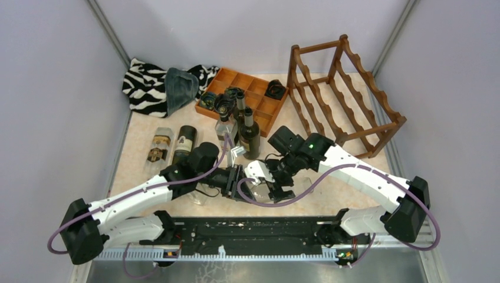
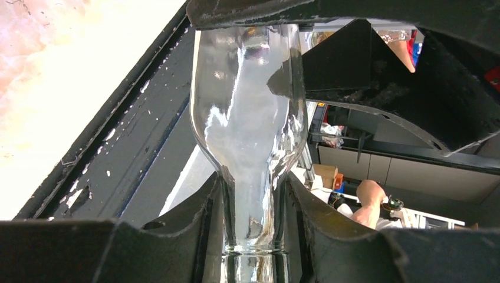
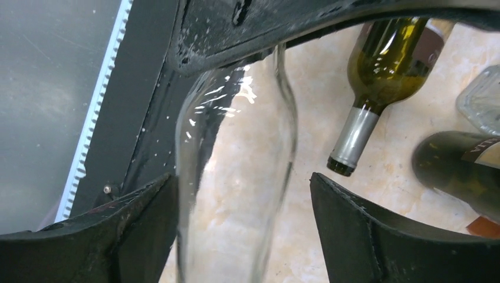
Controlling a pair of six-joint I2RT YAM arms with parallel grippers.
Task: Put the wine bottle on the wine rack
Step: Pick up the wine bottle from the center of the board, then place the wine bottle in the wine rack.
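Note:
A clear glass wine bottle (image 1: 259,187) hangs low over the table's near middle, between my two grippers. My left gripper (image 2: 253,197) is shut on the neck, and both fingers (image 2: 203,221) press against the glass just below the shoulder (image 2: 247,118). My right gripper (image 3: 242,197) stands open around the bottle's body (image 3: 236,177). Its left finger (image 3: 141,224) lies against the glass, while the right one (image 3: 365,230) stays clear with a gap. The reddish-brown wine rack (image 1: 348,94) stands at the back right, apart from both arms.
Two dark bottles (image 1: 250,132) stand upright just behind the grippers, and two more (image 1: 184,144) lie on the table to the left. An orange-brown compartment tray (image 1: 247,88) and a zebra cloth (image 1: 147,85) sit at the back. A green bottle (image 3: 383,65) lies beside my right gripper.

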